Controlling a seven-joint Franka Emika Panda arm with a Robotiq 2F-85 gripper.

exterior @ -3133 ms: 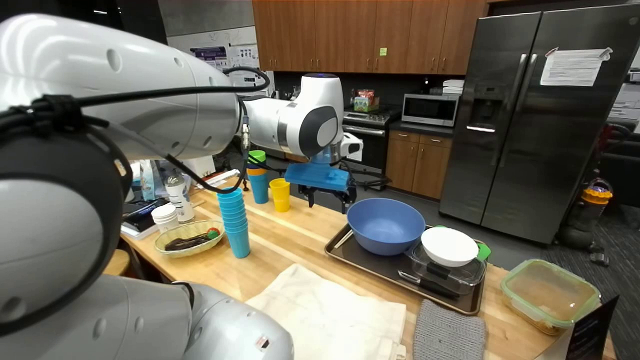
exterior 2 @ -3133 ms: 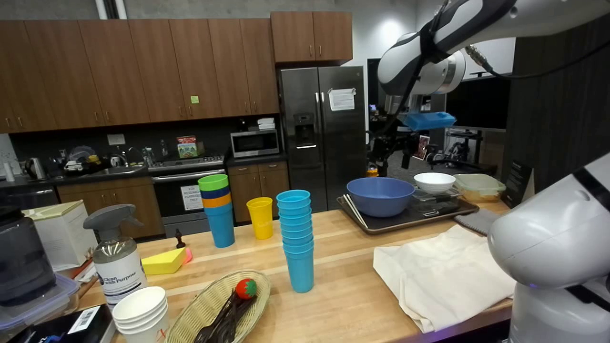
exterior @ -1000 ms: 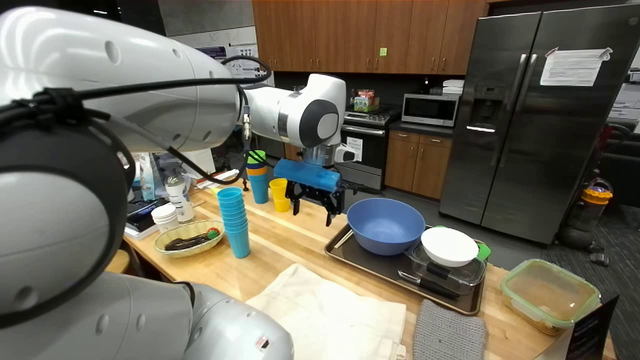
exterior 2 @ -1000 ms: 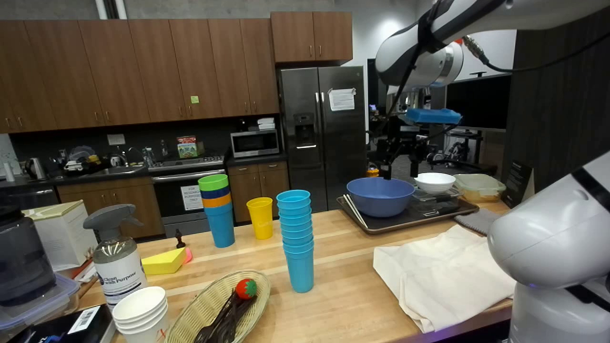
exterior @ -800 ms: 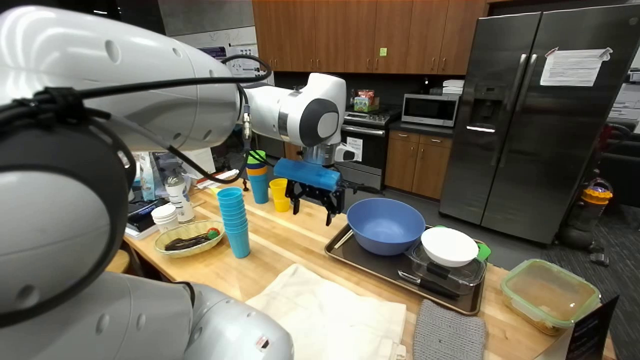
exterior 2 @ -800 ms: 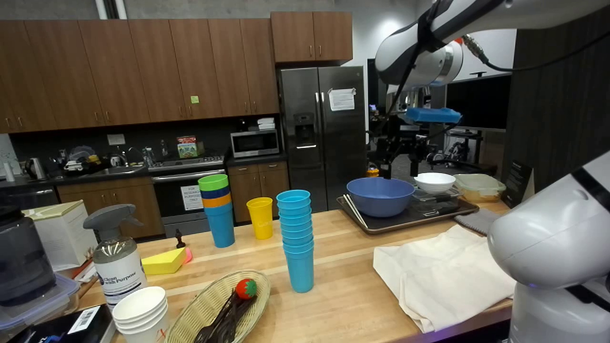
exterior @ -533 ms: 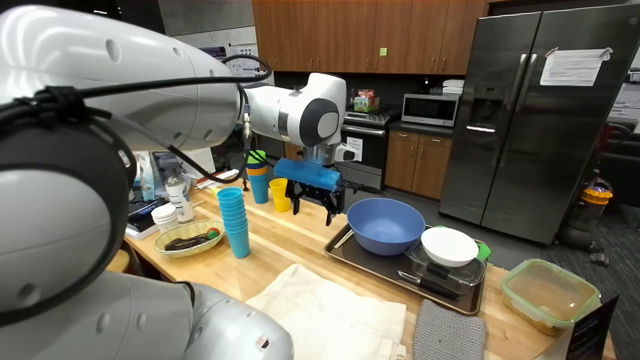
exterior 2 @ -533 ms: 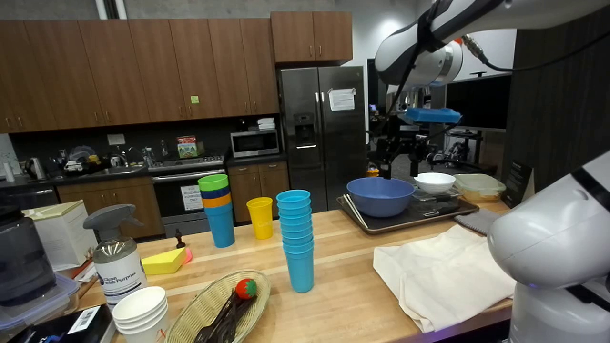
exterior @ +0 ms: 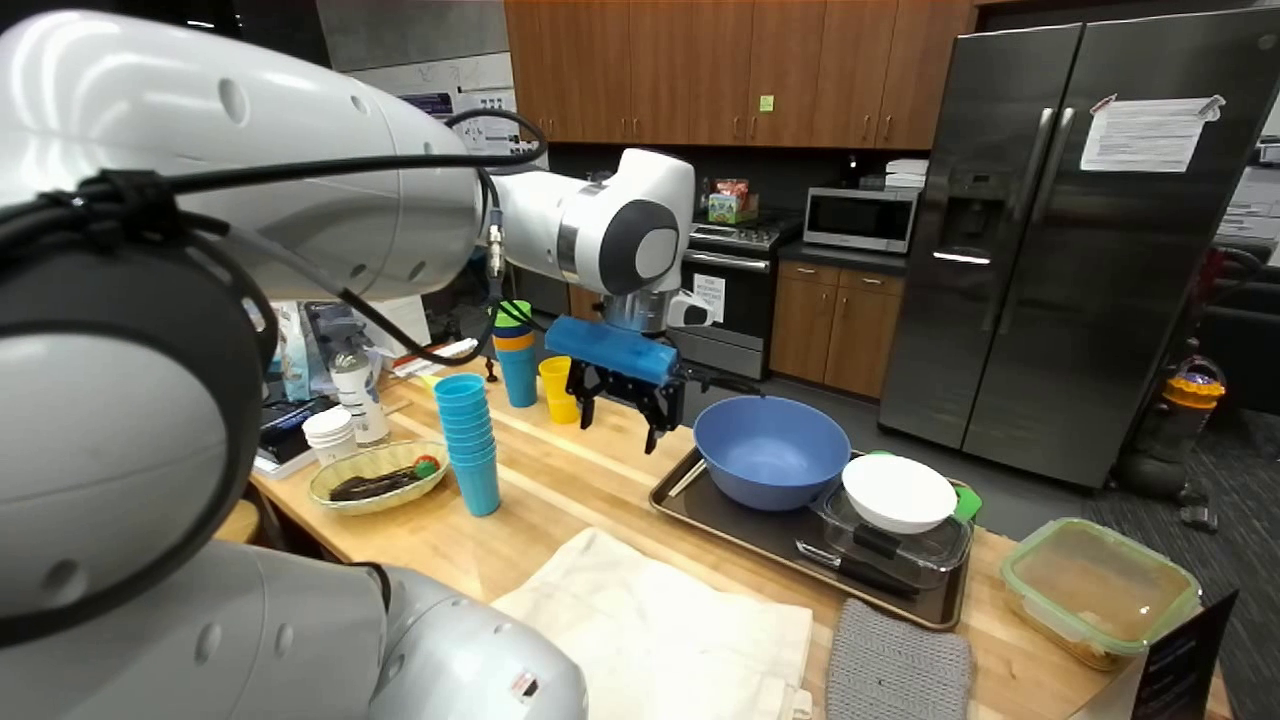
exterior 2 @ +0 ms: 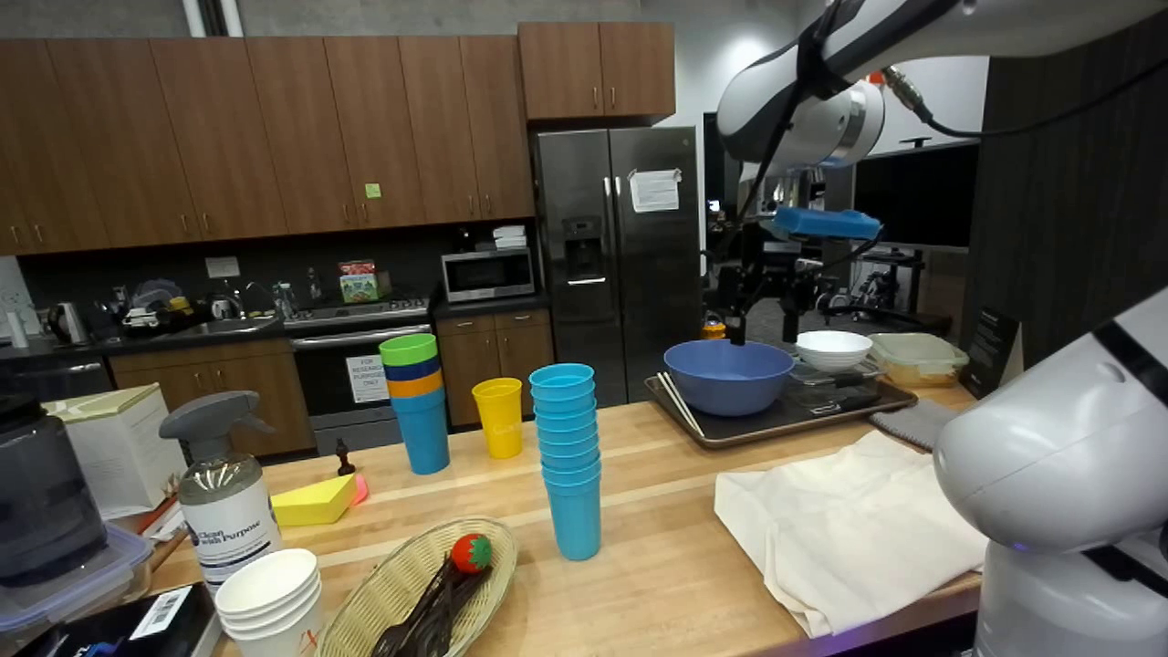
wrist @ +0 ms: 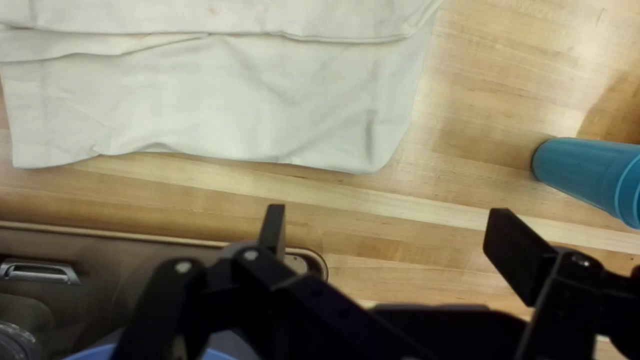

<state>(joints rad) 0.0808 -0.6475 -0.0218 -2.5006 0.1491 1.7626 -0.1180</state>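
Gripper (exterior: 618, 436) is hovering, jaws apart, near a tray (exterior: 720, 515) corner; I'm grasping nothing yet, blue bowl (exterior: 772, 452) sitting untouched.

In an exterior view, the wall (exterior 2: 750, 55) glows white at one o'clock. In the wrist view, a brown shadow (wrist: 617, 115) lies on the table (wrist: 470, 110) near three o'clock; the gripper (wrist: 390, 237) looks dark and fuzzy.
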